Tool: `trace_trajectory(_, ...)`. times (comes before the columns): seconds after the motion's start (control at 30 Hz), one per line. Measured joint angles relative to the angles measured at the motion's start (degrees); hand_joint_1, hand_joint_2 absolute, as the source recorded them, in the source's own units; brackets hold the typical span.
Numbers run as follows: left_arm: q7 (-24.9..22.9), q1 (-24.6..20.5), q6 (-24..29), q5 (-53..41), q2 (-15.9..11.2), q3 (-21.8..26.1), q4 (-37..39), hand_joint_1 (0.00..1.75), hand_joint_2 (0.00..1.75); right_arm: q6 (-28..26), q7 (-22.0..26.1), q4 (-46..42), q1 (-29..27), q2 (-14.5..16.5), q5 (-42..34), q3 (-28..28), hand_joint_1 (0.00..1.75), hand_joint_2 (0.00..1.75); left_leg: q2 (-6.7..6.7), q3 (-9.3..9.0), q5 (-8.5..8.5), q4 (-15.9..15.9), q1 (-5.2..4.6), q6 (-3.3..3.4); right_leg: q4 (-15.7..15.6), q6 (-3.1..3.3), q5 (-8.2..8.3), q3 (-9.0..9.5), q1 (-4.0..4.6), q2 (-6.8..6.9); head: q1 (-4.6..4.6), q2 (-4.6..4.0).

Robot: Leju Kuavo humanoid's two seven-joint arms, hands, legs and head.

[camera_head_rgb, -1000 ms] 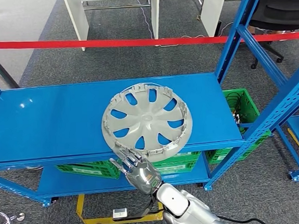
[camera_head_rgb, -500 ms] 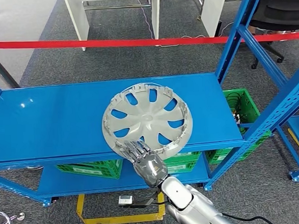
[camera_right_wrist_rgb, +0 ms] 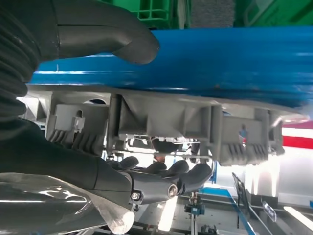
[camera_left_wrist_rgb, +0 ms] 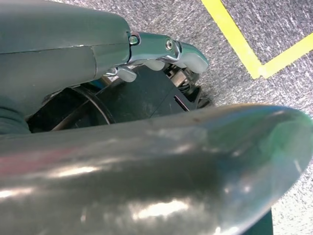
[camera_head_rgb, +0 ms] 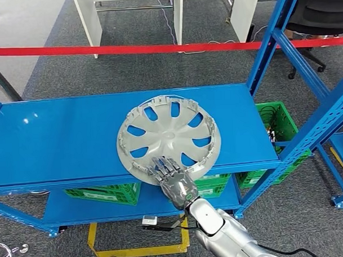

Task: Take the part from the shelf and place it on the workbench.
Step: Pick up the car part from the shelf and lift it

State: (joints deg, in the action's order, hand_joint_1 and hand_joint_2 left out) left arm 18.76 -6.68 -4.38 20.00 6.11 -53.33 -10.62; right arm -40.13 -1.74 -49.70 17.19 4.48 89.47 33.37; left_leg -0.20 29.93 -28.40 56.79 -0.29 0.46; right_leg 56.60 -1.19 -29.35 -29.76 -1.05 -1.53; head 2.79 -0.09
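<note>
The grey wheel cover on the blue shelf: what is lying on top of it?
The right hand has its fingers over the near rim of the wheel cover. Nothing else lies on it. The rim under the fingers is hidden, so the grip cannot be judged.

Right arm (camera_head_rgb: 226, 233) enters from below, forearm angled up and to the left, wrist roughly straight. Right hand (camera_head_rgb: 174, 178) palm down, fingers (camera_head_rgb: 162, 165) extended forward and slightly spread, lying over the near rim of the hubcap (camera_head_rgb: 169, 137). Right wrist view: thumb (camera_right_wrist_rgb: 110, 32) sits below the rim, fingers above it; full closure cannot be told. Left hand (camera_left_wrist_rgb: 158, 54) hangs low, fingers curled in, holding nothing
</note>
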Motion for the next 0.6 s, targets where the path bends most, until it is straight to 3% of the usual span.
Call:
trace_trajectory(0.33, 0.01, 0.03, 0.32, 0.37, 0.01, 0.0, 0.0, 0.0, 0.0, 0.0, 1.01, 1.69, 0.85, 0.02, -1.38, -2.61, 0.0, 1.75, 0.0, -0.01, 0.01, 0.0, -0.01, 0.01, 0.0, -0.01, 0.01, 0.02, -0.01, 0.01, 0.0, 0.0)
trace_trajectory(0.37, 0.01, 0.04, 0.36, 0.38, 0.01, 0.0, 0.0, 0.0, 0.0, 0.0, 1.07, 1.78, 0.89, 0.02, -1.45, -2.86, 0.07, 1.75, 0.0, -0.01, 0.01, 0.0, -0.01, 0.01, 0.0, -0.01, 0.01, 0.02, -0.01, 0.01, -0.01, 0.0)
trace_trajectory(0.5, 0.01, 0.05, 0.55, 0.43, 0.03, 0.0, 0.0, 0.0, 0.0, -0.02, 1.39, 2.11, 1.0, 0.03, -1.56, -3.85, 1.75, 1.75, 0.0, -0.01, 0.01, 0.0, -0.01, 0.01, 0.0, -0.01, 0.01, 0.03, -0.01, 0.02, -0.01, 0.0)
trace_trajectory(0.6, 0.01, 0.08, 0.86, 0.55, 0.09, 0.0, 0.0, 0.0, 0.0, -0.03, 2.17, 2.16, 1.02, 0.04, -1.59, -4.38, 1.75, 1.75, 0.0, -0.01, 0.02, 0.0, -0.01, 0.01, 0.0, -0.01, 0.02, 0.03, -0.01, 0.01, -0.01, 0.0)
